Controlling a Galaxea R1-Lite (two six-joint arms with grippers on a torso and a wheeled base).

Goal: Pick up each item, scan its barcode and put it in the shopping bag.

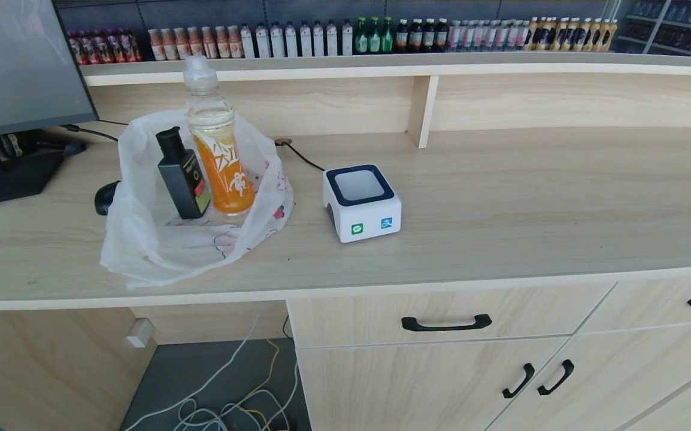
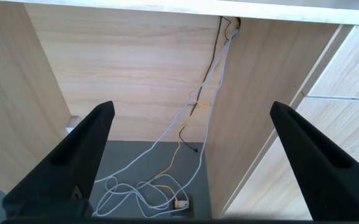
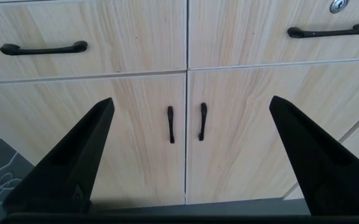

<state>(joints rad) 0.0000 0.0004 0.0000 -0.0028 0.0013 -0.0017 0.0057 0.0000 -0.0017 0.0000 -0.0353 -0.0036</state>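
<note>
Here, left fingers (image 2: 73, 162) and right fingers (image 3: 73, 162) spread; orange-labelled bottle (image 1: 221, 164) in shopping bag (image 1: 136, 242).

Shop checkout: drink bottles (image 1: 345, 36) shelved behind counter (image 1: 501, 197), barcode scanner (image 1: 361, 202), till screen (image 1: 19, 66).

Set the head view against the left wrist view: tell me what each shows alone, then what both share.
Head view alone: the shopping bag on the counter, with an orange drink bottle and a black bottle standing in it, and the white scanner beside it. Left wrist view alone: the left end effector, open, aimed under the counter. Both: loose cables in the gap below the counter.
</note>
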